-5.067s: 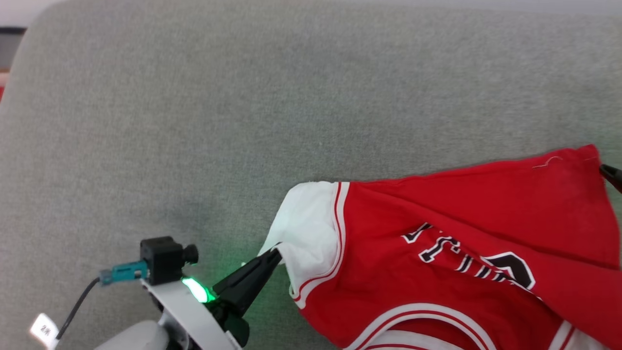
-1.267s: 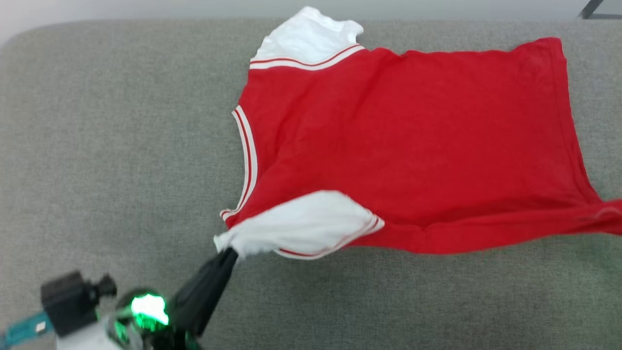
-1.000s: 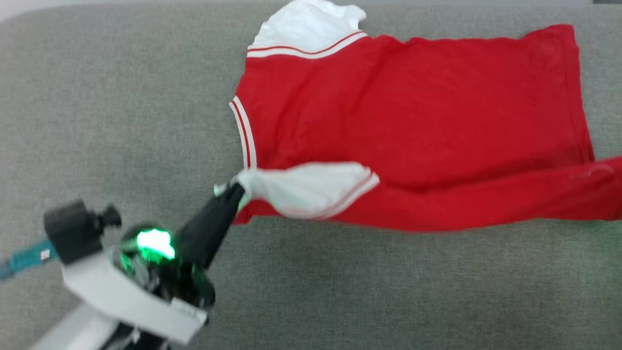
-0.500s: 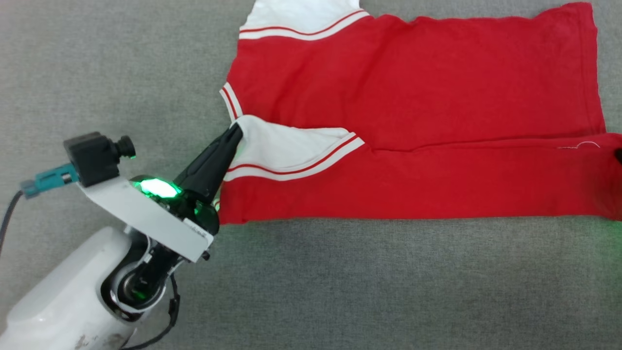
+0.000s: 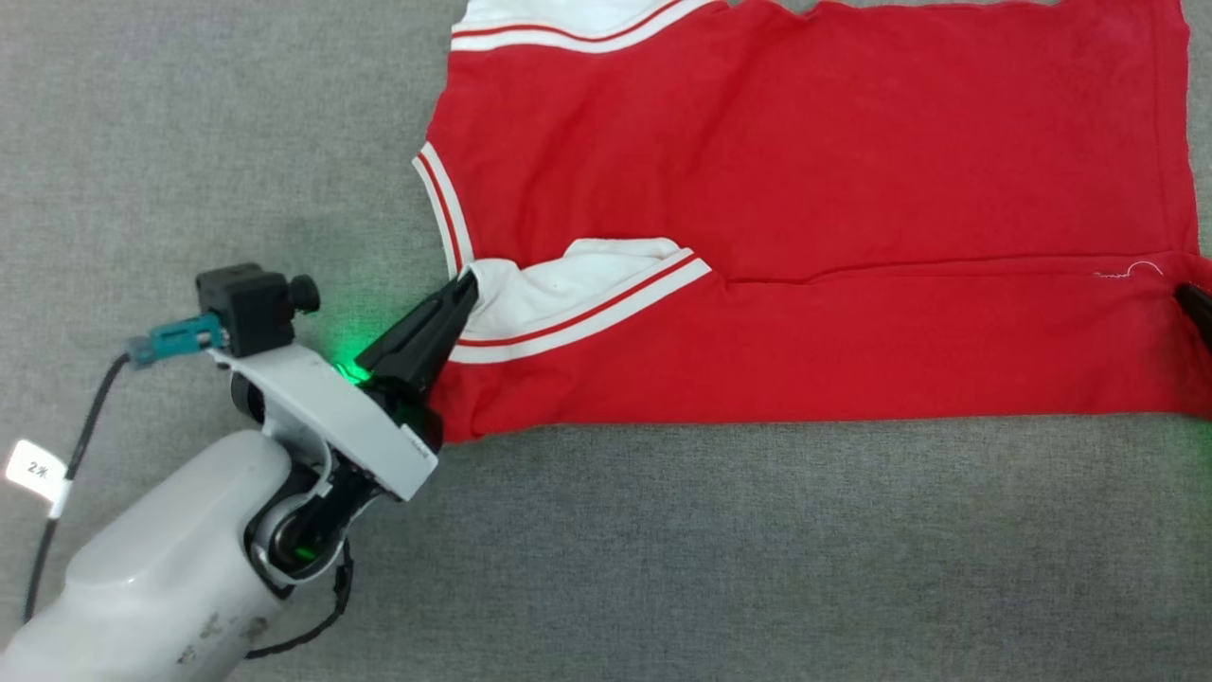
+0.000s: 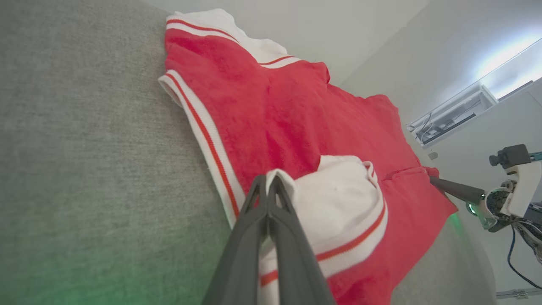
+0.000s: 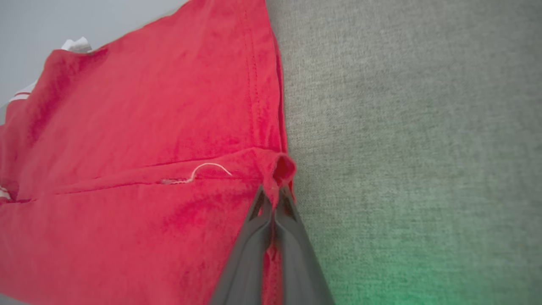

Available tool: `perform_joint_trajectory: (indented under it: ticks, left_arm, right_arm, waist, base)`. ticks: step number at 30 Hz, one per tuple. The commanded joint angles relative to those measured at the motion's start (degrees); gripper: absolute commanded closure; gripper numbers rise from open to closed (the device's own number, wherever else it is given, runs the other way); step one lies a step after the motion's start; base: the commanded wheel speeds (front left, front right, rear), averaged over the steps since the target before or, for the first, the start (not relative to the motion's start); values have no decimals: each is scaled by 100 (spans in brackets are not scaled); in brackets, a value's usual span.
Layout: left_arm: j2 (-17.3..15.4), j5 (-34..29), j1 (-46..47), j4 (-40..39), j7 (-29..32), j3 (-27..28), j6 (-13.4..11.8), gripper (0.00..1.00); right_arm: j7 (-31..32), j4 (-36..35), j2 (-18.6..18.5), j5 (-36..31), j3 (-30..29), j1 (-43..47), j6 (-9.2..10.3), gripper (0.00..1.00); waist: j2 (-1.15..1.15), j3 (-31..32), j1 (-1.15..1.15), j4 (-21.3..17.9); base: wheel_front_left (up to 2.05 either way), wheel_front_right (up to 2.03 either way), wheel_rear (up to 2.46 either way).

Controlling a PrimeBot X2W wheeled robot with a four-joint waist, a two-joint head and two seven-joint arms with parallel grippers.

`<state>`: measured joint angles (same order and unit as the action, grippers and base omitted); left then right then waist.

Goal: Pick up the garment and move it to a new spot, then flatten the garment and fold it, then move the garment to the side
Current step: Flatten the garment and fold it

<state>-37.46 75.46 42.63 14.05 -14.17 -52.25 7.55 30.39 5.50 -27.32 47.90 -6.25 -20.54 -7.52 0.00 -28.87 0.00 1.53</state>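
Over the last several seconds both hands have carried the near long edge over and laid it onto the garment's body, which now lies folded on the grey table, toward 1 o'clock in my head view. My left hand is pressed together on the white sleeve at the shirt's 8 o'clock. My right hand pinches the hem corner at 3 o'clock. My worry is the release: cloth caught between the fingers could drag out as I withdraw and reopen the fold. The bunched sleeve may spring up, and the loose thread could snag.
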Motion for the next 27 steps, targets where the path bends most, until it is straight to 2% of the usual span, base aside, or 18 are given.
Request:
perform_joint_trajectory:
  ticks: [1, 5, 6, 7, 8, 9, 10, 11, 12, 13, 16, 20, 24, 27]
  left_arm:
    - [-3, 9, -70, 230, 13, -118, -15, 100]
    - [32, -22, 58, 442, -2, -356, -16, 100]
    - [33, -28, 89, 488, -9, -406, -16, 92]
    - [25, -8, 114, 508, -9, -444, -16, 72]
    - [1, -10, 140, 522, -19, -476, -16, 62]
    - [-45, -37, 177, 534, -29, -507, -16, 42]
    - [-81, -35, 221, 528, -40, -517, -16, 13]
    - [-127, -30, 274, 500, -48, -530, -16, 0]
    - [-176, -29, 311, 465, -54, -548, -16, 0]
    - [-222, -40, 345, 425, -58, -573, -16, 0]
    - [-453, -39, 480, 351, 54, -629, -14, 0]
    - [-817, -170, 710, 329, 513, -734, -81, 0]
    - [-1103, -284, 1025, 55, 1211, -853, -429, 0]
    - [-1230, -106, 1201, -348, 2036, -994, -645, 0]
  right_arm:
    - [0, 95, 14, 1, 86, 3, 6, 100]
    - [-97, 193, -21, 52, 178, -19, 7, 100]
    - [-134, 209, -30, 58, 210, -23, 7, 100]
    - [-169, 204, -39, 66, 242, -23, 7, 100]
    - [-225, 198, -52, 63, 267, -24, 6, 100]
    - [-276, 190, -68, 53, 285, -21, 6, 100]
    - [-329, 171, -92, 41, 312, -11, 6, 89]
    - [-392, 141, -114, 26, 344, 2, 6, 58]
    - [-457, 115, -137, 3, 364, 15, 6, 5]
    - [-512, 93, -156, -14, 385, 32, 6, 0]
    - [-677, 28, -201, -34, 422, 131, 6, 0]
    - [-854, -63, -223, -60, 354, 219, 6, 0]
    - [-938, -149, -217, -84, 277, 326, 6, 0]
    - [-962, -186, -212, -103, 231, 360, 6, 0]
  waist:
    - [0, -9, 0, -6]
    - [0, 11, 0, -14]
    - [0, 29, 0, -15]
    - [0, 55, 0, -13]
    - [0, 89, 0, -8]
    - [0, 128, 0, -4]
    - [0, 174, 0, 4]
    - [0, 229, 0, 13]
    - [0, 287, 0, 19]
    - [0, 356, 0, 28]
    - [0, 583, 0, 52]
    - [0, 875, 0, 98]
    - [0, 1047, 0, 115]
    - [0, 1102, 0, 117]
  base:
    - [0, 0, 0]
    - [0, 0, 0]
    - [0, 0, 0]
    - [0, 0, 0]
    - [0, 0, 0]
    - [0, 0, 0]
    - [0, 0, 0]
    - [0, 0, 0]
    - [0, 0, 0]
    - [0, 0, 0]
    - [0, 0, 0]
    - [0, 0, 0]
    - [0, 0, 0]
    - [0, 0, 0]
